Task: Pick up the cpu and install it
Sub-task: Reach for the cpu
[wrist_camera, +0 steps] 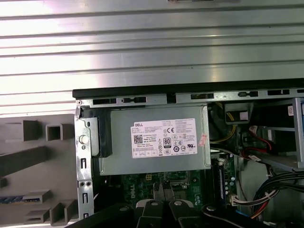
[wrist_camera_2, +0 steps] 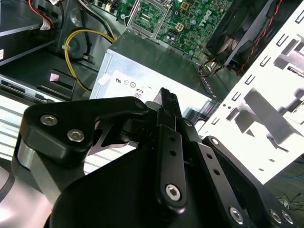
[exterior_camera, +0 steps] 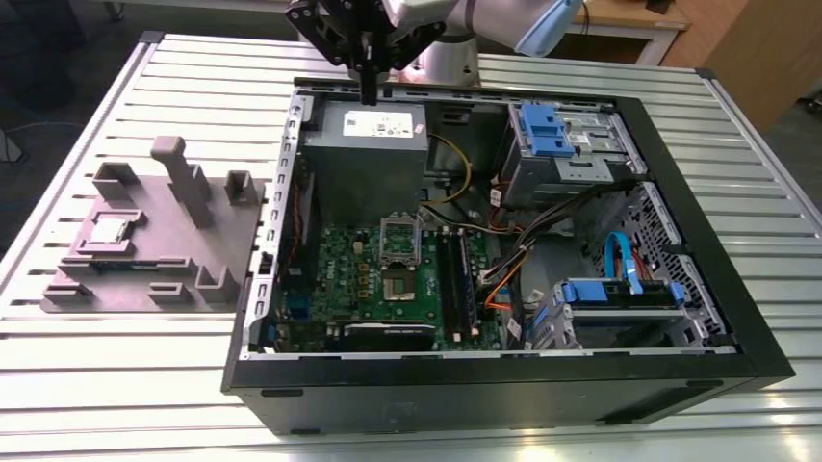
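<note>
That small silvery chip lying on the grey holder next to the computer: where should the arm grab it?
Probably by two opposite edges of the cpu, coming straight down from above. It lies flat, metal top up, on the grey holder, so only its thin sides seem to offer a pinch.

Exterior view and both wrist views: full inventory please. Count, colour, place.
cpu: 1, silvery, seated on the holder block, apart from the gripper
holder block: 1, grey, on the table at the exterior view's left, beside the case
computer case: 1, black, side open, mid-table
power supply: 1, grey with white label, inside the case
motherboard: 1, green, on the case floor
memory sticks: black, on the motherboard; count unclear
drive caddies: 2, blue, at the case's side on the exterior view's right
table: 1, silver, slatted
gripper: 1, black, shut, empty, over the power supply
</note>
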Controlling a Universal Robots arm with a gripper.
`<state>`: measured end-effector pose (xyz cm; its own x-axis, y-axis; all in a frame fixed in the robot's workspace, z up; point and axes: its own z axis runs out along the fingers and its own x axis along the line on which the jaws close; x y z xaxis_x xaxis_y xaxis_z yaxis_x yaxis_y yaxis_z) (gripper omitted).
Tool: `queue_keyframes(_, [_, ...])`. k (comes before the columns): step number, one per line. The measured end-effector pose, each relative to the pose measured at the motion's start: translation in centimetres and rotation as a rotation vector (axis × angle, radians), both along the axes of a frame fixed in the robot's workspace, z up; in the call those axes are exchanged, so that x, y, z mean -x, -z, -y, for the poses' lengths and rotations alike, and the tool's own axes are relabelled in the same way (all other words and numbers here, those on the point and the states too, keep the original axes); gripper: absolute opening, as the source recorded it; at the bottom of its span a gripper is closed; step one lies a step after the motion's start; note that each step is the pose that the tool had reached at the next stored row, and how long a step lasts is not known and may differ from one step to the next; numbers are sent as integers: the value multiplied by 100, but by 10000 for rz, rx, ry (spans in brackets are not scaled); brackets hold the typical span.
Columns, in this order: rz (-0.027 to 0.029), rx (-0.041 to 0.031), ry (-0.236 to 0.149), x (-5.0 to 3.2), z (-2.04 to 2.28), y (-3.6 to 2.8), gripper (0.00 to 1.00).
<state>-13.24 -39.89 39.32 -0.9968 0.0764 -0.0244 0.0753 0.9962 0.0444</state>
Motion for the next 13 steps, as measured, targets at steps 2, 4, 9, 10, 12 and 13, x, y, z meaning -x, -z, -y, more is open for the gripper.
queue_keyframes(2, [0, 1, -1, 8, 0, 0, 10])
queue_keyframes(4, [0, 0, -1, 15, 0, 0, 10])
queue_keyframes(9, [0, 0, -2, 83, 0, 6, 10])
queue_keyframes(10, [0, 0, -1, 130, 0, 8, 10])
queue_keyframes(12, [1, 0, -1, 133, 0, 9, 10])
queue_keyframes(13, [0, 0, -1, 138, 0, 8, 10])
